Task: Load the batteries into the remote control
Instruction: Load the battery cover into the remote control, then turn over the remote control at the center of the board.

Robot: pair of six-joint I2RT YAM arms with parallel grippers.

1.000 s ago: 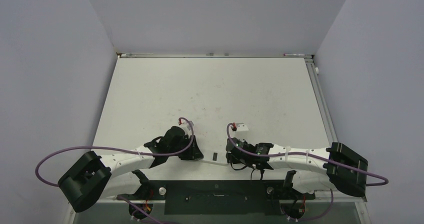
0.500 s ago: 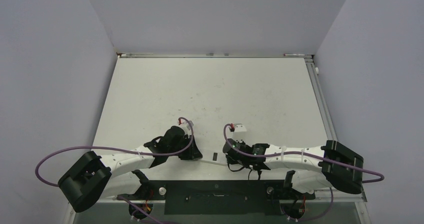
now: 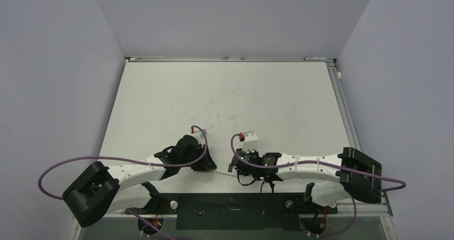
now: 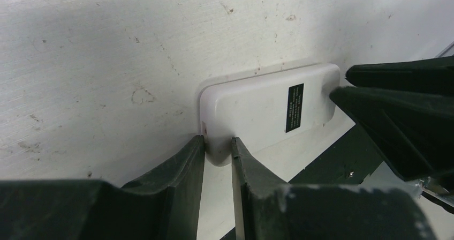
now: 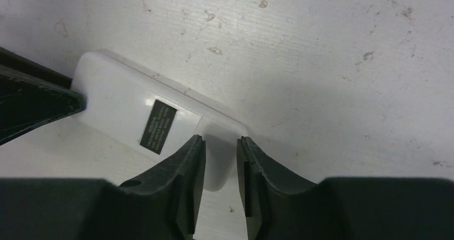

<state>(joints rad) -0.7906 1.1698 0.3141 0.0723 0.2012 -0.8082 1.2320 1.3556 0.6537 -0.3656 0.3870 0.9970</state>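
Scuffed table (image 3: 225, 100), remote (image 4: 257, 111) (button face hidden)

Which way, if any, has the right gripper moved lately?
Yes: the right gripper moved a little left, toward the left gripper.

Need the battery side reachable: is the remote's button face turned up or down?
Down. Both wrist views show the remote control with its plain white back and black label facing the cameras, and no red buttons are visible.
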